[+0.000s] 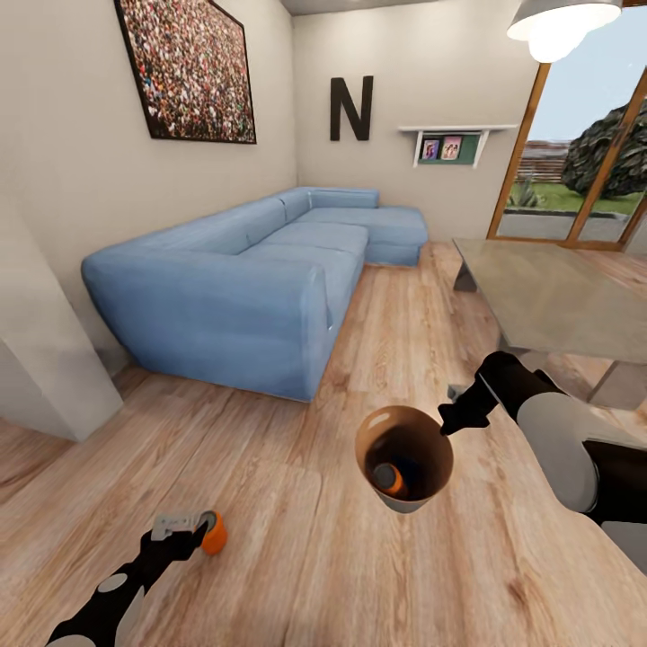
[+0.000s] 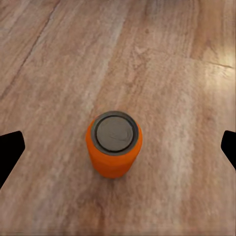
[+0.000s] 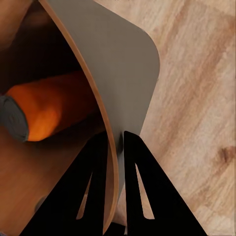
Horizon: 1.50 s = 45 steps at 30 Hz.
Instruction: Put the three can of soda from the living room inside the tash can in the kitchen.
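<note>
Wood flooring [image 1: 296,539] by the blue sofa [image 1: 261,279] carries an upright orange soda can [image 2: 114,143], framed between the left gripper's [image 1: 184,530] spread jaws for grasping. The trash can [image 1: 404,458] is pinched at its rim by the right gripper [image 3: 114,142], another orange can [image 3: 46,110] lying inside

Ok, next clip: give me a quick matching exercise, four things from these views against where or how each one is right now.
Things:
1. orange can with its grey top facing the left wrist camera
2. orange can seen by the right wrist camera
3. trash can
4. left gripper

States:
A. lying inside the bin
B. open, fingers wide apart either side of a can
C. rim pinched between the right gripper's fingers, held above the floor
D. standing upright on the wood floor

Pairs: 1-D, 2-A, 3-C, 4-B
</note>
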### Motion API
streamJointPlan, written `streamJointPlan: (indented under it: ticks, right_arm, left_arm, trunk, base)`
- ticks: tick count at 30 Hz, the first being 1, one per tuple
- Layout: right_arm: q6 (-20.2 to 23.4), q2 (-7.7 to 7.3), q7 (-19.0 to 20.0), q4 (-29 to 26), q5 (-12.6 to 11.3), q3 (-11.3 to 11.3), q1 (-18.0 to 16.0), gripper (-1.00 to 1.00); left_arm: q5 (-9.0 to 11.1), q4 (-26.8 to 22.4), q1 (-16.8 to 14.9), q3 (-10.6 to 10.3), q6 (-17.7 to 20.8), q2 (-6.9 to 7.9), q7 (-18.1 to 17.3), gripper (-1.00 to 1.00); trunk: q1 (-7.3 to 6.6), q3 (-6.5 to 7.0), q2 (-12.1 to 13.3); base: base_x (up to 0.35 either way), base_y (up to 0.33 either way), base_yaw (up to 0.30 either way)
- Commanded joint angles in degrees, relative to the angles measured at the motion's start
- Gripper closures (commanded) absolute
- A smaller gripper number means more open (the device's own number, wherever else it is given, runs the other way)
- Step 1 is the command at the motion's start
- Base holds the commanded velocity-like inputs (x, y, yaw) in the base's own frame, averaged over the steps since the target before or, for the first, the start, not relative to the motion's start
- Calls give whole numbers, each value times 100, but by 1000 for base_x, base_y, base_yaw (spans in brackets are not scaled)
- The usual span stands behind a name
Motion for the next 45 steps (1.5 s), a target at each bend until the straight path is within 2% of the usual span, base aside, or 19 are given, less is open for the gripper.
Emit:
streamJointPlan:
  ticks: [1, 15, 22, 45]
  right_arm:
    - [45, -1, 20, 0, -127, -51, -3, 100]
    - [45, -3, 20, 0, -101, -21, 6, 100]
    - [45, -9, 20, 3, -97, -11, 6, 100]
    - [45, 14, 20, -4, -129, -16, -3, 100]
  left_arm:
    - [-2, 2, -2, 2, 3, 2, 3, -100]
    - [35, 10, -2, 4, -3, 15, 13, -100]
    - [66, 10, 0, 10, -8, 6, 13, -100]
    - [-1, 10, -26, 19, -3, -45, 27, -100]
  trunk:
    - [-1, 1, 0]
    - [-1, 1, 0]
    - [-1, 1, 0]
    - [59, -509, -31]
  base:
    - [38, 0, 0]
    - [242, 66, 0]
    - [62, 19, 0]
    - [1, 0, 0]
